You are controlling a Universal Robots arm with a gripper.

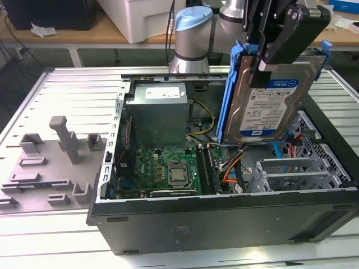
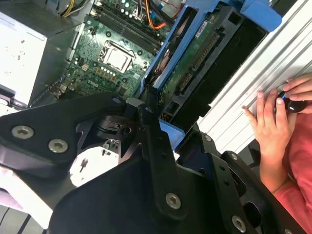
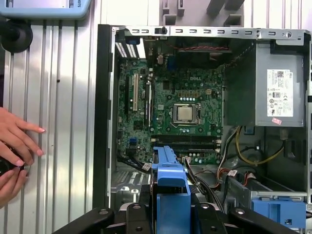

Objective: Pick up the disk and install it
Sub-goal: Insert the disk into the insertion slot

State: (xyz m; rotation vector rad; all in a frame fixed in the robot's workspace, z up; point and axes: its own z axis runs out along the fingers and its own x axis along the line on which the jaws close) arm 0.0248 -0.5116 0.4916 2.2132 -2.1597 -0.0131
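Fully pinched the disk point(image 1: 275, 109) between fingers of the gripper point(image 1: 262, 64); held it tilted above the open computer case point(image 1: 224, 221).

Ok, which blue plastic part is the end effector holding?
The frame around the disk, lifted above the case; the other blue piece sits low inside it.

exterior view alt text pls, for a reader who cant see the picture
A robot arm holds the disk, a silver hard drive in a blue carrier frame, tilted above an open computer case. Inside are a green motherboard and a grey power supply; grey fixture blocks stand on the table at the exterior view's left.
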